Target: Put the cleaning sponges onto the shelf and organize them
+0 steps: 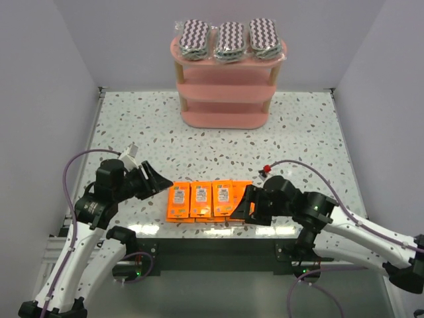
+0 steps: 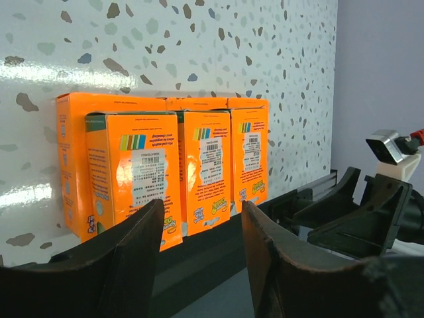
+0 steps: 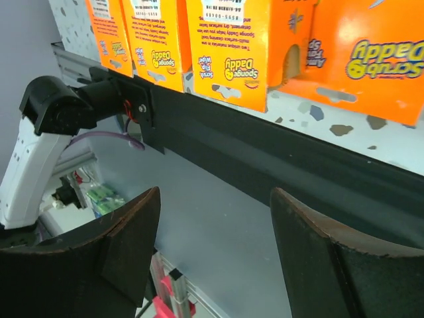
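1. top view: the three zigzag packs (image 1: 230,38) sit in a row on the top tier of the pink shelf (image 1: 225,120), upper centre. the orange packets (image 1: 202,201) lie touching side by side on the tabletop (image 1: 298,132), lower centre. the left end effector (image 1: 162,181) and right end effector (image 1: 244,204) are at either end of the row. my judgement: take an outer packet first and pinch across its long edges, so the neighbours are not dragged. then carry it to a free lower tier.
2. left wrist view: the fingers (image 2: 126,258) are spread with nothing between them, and the packets are just ahead. they carry white barcode labels with print too small to read.
3. right wrist view: this end effector is also released and empty, by the tabletop's near edge. upside-down print on the packets reads "sponge daddy" and "scrub daddy".
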### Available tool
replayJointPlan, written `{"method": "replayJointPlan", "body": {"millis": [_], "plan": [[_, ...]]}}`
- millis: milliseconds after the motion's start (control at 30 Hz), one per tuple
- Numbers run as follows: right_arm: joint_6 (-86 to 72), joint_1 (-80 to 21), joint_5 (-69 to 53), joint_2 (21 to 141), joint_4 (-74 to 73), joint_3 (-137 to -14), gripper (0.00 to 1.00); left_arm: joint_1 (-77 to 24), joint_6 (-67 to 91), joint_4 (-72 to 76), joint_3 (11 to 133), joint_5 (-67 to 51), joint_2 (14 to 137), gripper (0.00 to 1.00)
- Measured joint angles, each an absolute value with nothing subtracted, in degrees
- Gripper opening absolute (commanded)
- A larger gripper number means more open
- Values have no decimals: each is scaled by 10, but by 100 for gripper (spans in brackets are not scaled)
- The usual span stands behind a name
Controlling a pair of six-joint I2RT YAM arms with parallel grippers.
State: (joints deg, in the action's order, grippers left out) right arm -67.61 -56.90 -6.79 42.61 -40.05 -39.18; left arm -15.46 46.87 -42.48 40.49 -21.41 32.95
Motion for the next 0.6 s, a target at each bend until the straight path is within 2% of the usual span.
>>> {"method": "replayJointPlan", "body": {"millis": [133, 433, 600], "plan": [[-741, -612, -35, 474, -339, -377, 70, -155, 469, -428, 405, -212, 319, 55], [-943, -674, 74, 475, -259, -283, 64, -155, 469, -444, 405, -205, 292, 55], [-1001, -694, 123, 492, -229, -276, 59, -155, 469, -446, 405, -204, 293, 55]]}}
